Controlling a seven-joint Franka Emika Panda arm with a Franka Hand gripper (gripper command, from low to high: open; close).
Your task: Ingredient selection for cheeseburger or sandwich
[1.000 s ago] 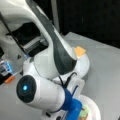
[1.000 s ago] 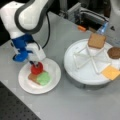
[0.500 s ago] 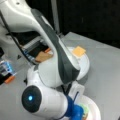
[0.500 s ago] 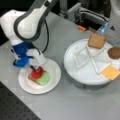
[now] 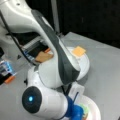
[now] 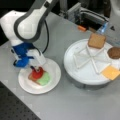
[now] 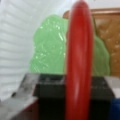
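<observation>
A: Tomato disc (image 7: 79, 60) on edge, clenched in the end effector (image 6: 37, 71), low over the paper plate (image 6: 53, 80) at lower left of a front view.

B: Step in hand?

A: Placing tomato, by my reading. The disc touches or hangs just above the lettuce (image 6: 44, 79), which lies on a bread slice (image 7: 110, 37). Wrist view confirms green under red, bread beneath.

B: What does the move call for?

A: Judgement only: disc must go flat and centred on the lettuce, or it may roll off.

B: Containers?

A: Divided white tray (image 6: 82, 72) at right of the frame holds the second bread slice (image 6: 96, 40), patty (image 6: 114, 52) and cheese square (image 6: 110, 72), each in its own compartment; other compartments bare. Both stand on the counter (image 6: 75, 105).
</observation>
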